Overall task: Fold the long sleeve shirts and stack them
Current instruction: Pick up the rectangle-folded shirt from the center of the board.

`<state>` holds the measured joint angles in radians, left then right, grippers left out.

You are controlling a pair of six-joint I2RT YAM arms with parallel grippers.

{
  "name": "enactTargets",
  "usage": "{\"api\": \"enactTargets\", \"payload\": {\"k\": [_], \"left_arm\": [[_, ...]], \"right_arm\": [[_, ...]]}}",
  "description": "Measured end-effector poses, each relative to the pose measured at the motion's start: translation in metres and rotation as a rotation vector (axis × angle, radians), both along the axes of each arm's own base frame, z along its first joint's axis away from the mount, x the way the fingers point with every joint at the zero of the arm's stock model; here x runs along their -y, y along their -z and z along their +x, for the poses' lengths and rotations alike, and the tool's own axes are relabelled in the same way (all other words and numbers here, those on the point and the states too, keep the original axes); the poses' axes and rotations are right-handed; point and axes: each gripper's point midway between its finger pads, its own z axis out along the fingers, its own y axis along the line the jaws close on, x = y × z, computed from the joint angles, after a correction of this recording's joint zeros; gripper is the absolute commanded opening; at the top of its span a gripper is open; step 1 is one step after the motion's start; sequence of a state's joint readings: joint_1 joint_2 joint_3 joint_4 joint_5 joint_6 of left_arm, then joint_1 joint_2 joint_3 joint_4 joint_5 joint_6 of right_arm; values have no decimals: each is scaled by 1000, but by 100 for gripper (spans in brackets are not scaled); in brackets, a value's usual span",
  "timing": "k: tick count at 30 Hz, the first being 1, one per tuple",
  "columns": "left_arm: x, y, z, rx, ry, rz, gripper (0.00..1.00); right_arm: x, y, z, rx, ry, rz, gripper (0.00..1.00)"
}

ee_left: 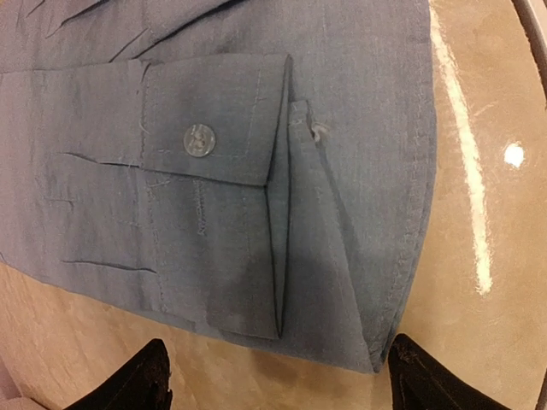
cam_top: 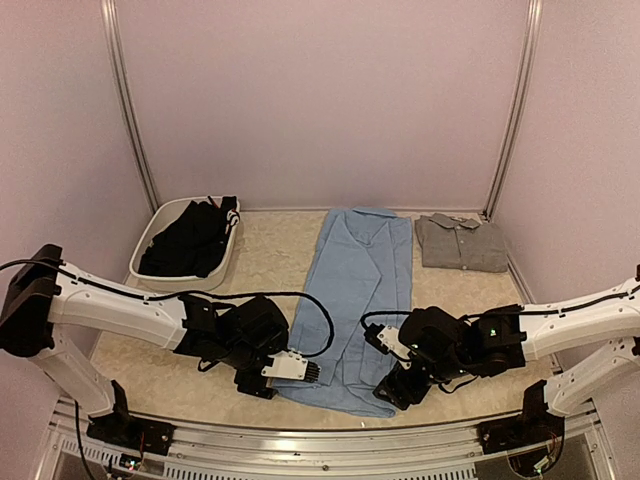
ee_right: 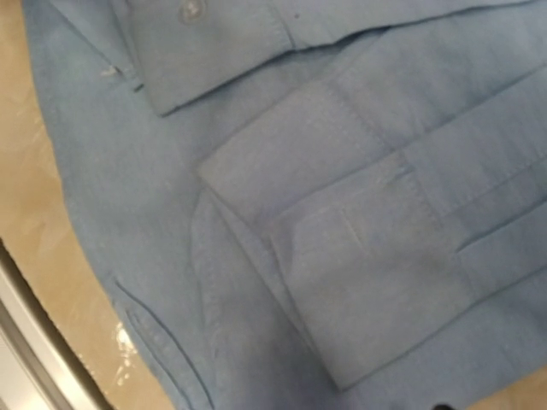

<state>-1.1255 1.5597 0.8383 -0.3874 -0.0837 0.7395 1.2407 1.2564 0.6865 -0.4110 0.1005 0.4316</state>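
Progress check: the grey shirt [cam_top: 462,243] is folded, way out beyond my right gripper [cam_top: 388,394]. The black shirt [cam_top: 190,240] isn't started and sits bunched in the tub [cam_top: 185,284], far past my left gripper [cam_top: 308,372]. The light blue shirt [cam_top: 360,290] is mid-fold with sleeves tucked in. Its long axis runs straight away from both grippers, collar at the far end. Left jaws gape, empty, hem at their tips. Right jaws: can't tell.

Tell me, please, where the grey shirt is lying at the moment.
In the top view, the grey shirt lies folded at the far right of the table, beside the collar end of the light blue shirt.
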Motion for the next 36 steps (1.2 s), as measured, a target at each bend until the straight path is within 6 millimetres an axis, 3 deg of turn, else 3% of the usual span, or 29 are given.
{"api": "enactTargets", "payload": {"k": [4,16,22,25,31,36], "left_arm": [[-1,12,-3,-14,36,33,68],[8,20,-10,-59,120,44,64],[21,24,-13,-103,143,32,37],[25,25,-14,-122,138,28,28],[25,27,-17,-153,110,21,13],[23,29,-22,-176,101,9,2]], "right_arm": [[0,0,0,-8,8,2,75],[0,6,-5,-47,15,-2,74],[4,-2,-14,-76,14,45,74],[6,-2,-21,-80,5,53,75],[7,13,-50,-50,-63,-3,73],[11,31,-52,4,-61,-85,66]]}}
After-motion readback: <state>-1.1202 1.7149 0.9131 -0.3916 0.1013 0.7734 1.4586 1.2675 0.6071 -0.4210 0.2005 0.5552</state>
